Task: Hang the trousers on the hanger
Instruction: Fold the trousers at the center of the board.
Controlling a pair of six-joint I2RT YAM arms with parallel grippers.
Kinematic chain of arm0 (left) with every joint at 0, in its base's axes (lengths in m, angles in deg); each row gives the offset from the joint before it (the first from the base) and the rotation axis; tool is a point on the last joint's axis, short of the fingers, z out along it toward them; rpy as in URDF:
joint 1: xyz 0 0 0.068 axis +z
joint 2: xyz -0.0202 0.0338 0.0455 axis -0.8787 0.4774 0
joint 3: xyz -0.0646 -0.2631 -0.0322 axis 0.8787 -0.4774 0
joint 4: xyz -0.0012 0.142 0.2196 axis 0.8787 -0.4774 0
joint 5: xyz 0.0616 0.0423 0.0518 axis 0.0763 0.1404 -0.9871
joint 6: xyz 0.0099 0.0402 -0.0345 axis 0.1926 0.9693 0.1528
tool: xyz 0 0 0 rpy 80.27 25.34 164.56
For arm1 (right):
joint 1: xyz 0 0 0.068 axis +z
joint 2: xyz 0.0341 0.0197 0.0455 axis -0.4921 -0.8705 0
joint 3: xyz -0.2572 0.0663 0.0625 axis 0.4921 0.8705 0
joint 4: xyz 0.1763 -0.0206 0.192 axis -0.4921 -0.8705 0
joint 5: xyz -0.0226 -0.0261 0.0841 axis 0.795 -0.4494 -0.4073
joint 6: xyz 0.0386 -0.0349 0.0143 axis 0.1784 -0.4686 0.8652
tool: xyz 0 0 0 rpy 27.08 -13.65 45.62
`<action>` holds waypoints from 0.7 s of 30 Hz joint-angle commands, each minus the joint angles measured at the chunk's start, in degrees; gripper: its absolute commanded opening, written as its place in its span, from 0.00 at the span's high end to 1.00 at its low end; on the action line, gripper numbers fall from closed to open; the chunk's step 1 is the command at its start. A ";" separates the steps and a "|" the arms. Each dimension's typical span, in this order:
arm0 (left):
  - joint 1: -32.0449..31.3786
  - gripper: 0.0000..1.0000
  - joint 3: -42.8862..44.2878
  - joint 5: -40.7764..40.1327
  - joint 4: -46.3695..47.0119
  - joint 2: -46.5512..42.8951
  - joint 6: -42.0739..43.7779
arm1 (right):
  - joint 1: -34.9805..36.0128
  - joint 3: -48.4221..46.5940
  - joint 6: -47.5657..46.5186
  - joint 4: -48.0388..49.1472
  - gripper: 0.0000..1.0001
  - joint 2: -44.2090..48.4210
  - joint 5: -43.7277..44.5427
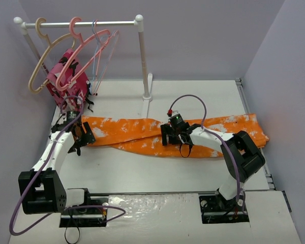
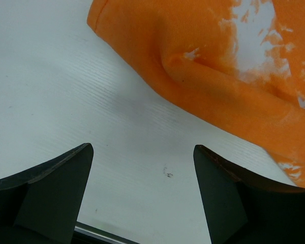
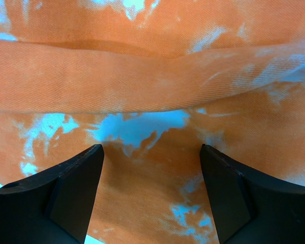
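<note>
**Top external: trousers flat on table, hanger on rail, both grippers open**

Top external view: the trousers [image 1: 127,133] lie stretched across the middle of the table [image 1: 142,173], running from the left arm's side out to the far right edge. The two legs overlap and cross near the centre. The hanger [image 1: 85,60] hangs tilted on the rail [image 1: 91,23] at the back left, well apart from the trousers. Beside it on the rail are a beige hanger [image 1: 38,66] and thin wire hangers [image 1: 102,46]. A pink-and-red garment [image 1: 66,81] hangs below them.

Left gripper [image 1: 83,138]: at the left end of the trousers, just beside the cloth edge. Left wrist view shows the fingers spread wide with bare table between them and nothing held. The orange hem corner is above and to the right of the gap, not between the fingers.

Right gripper [image 1: 175,137]: over the middle of the trousers, near where the legs cross. Right wrist view shows the fingers spread wide, pointing down at the cloth, with a folded ridge of fabric running across just beyond the tips. Cloth fills the gap, but the jaws are not clamped on it. Cannot tell whether the tips touch the fabric.
</note>
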 commanded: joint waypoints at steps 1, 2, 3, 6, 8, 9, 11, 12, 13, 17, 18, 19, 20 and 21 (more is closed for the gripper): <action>0.22 0.23 1.44 2.14 3.24 2.65 -1.12 | -0.74 -3.25 -2.47 -7.99 0.26 -0.42 1.08; 0.20 0.23 1.71 2.81 3.73 3.40 -1.79 | -1.03 -3.81 -2.72 -8.01 0.26 -0.76 0.93; 0.16 0.23 1.91 3.50 4.34 4.17 -2.36 | -1.23 -4.30 -2.85 -7.97 0.26 -1.08 0.69; -0.30 0.23 2.60 4.89 5.68 6.71 -5.44 | -1.25 -5.17 -4.17 -7.86 0.26 -1.40 -0.37; -0.48 0.23 3.05 5.59 5.90 8.20 -8.24 | -1.25 -5.84 -4.91 -8.02 0.26 -1.35 -1.33; -0.48 0.23 3.07 5.62 5.81 8.82 -9.64 | -1.33 -6.11 -5.41 -8.19 0.26 -1.19 -1.45; -0.48 0.23 2.80 5.34 6.08 9.03 -13.16 | -1.28 -6.82 -5.88 -8.30 0.26 -0.74 -2.48; -0.48 0.23 2.63 5.29 6.53 8.99 -14.12 | -1.32 -7.06 -6.12 -8.30 0.26 -0.62 -2.85; -0.48 0.23 2.55 4.89 6.98 8.93 -15.15 | -1.34 -7.44 -6.25 -8.30 0.26 -0.60 -3.17; -0.44 0.23 2.20 3.22 9.85 9.22 -17.71 | -1.34 -8.58 -6.82 -7.56 0.26 -1.63 -3.44; -0.40 0.23 2.20 3.05 10.48 9.55 -18.08 | -1.34 -8.91 -6.92 -7.46 0.26 -1.93 -3.41; -0.39 0.23 2.20 3.13 11.35 10.16 -18.24 | -1.37 -9.15 -6.98 -7.39 0.26 -2.21 -3.42; -0.39 0.23 2.20 3.35 12.34 10.92 -18.29 | -1.41 -9.33 -7.03 -7.35 0.26 -2.49 -3.47; -0.39 0.23 2.20 3.42 13.01 11.17 -18.31 | -1.43 -9.45 -7.04 -7.33 0.26 -2.57 -3.54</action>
